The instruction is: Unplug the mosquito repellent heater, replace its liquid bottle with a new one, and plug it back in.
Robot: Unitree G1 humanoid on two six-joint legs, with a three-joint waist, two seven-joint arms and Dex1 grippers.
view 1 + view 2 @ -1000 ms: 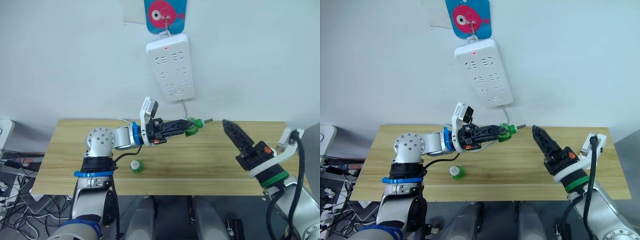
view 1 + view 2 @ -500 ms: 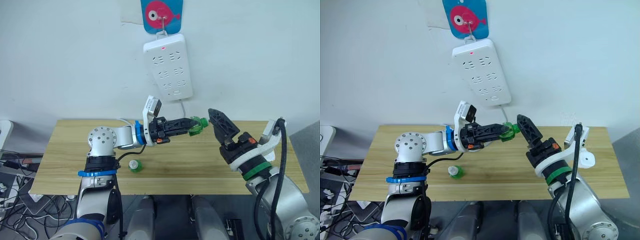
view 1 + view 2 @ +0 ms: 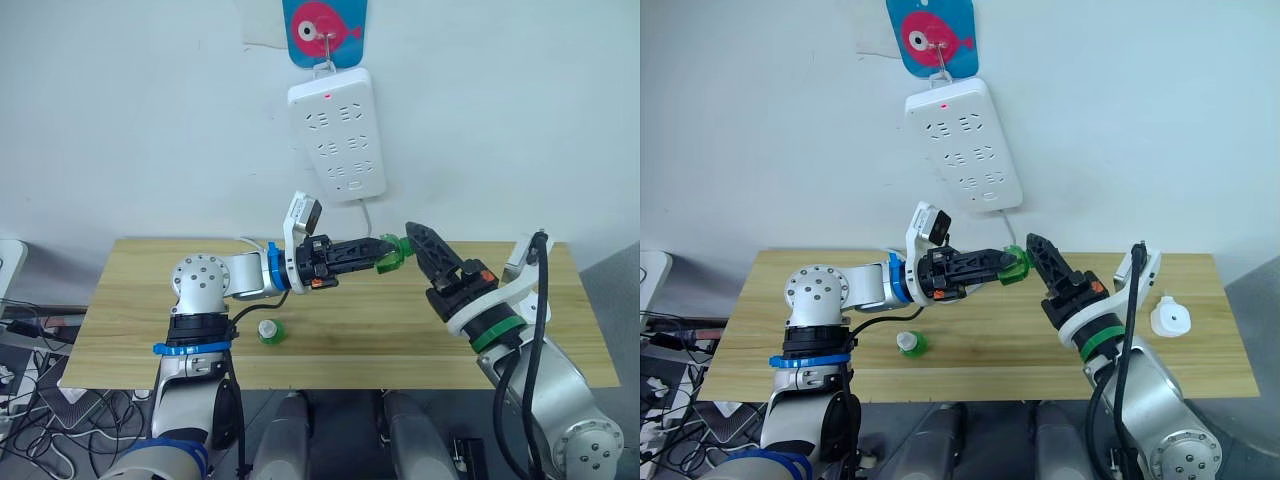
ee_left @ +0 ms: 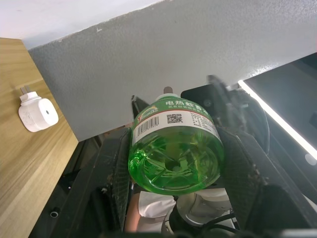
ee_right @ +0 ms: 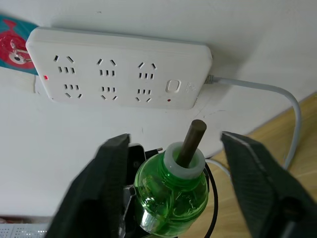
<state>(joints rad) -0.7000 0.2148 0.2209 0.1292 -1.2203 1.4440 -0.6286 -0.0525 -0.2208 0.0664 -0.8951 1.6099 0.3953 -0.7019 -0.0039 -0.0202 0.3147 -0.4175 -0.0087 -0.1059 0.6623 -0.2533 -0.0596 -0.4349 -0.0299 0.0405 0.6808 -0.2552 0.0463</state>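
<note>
My left gripper (image 3: 384, 247) is shut on a green liquid bottle (image 3: 394, 251) and holds it level above the table, its brown wick (image 5: 191, 141) pointing at my right gripper (image 3: 413, 233). The right gripper is open. In the right wrist view its fingers (image 5: 107, 187) stand on either side of the bottle's neck (image 5: 173, 191) without touching it. The mosquito repellent heater (image 3: 1169, 318), small, white and unplugged, lies on the table at the far right, and the left wrist view shows the heater (image 4: 37, 112) too. The left wrist view shows the bottle's base (image 4: 174, 149) between my left fingers.
A white power strip (image 3: 337, 133) hangs on the wall above the table's middle, its red light on and its sockets free. A small green and white bottle-like item (image 3: 268, 332) rests on the wooden table (image 3: 360, 330) near my left arm.
My right arm has swung left and up until its open fingers flank the bottle's neck. The left gripper and bottle have hardly moved. The heater now shows on the table at the right.
</note>
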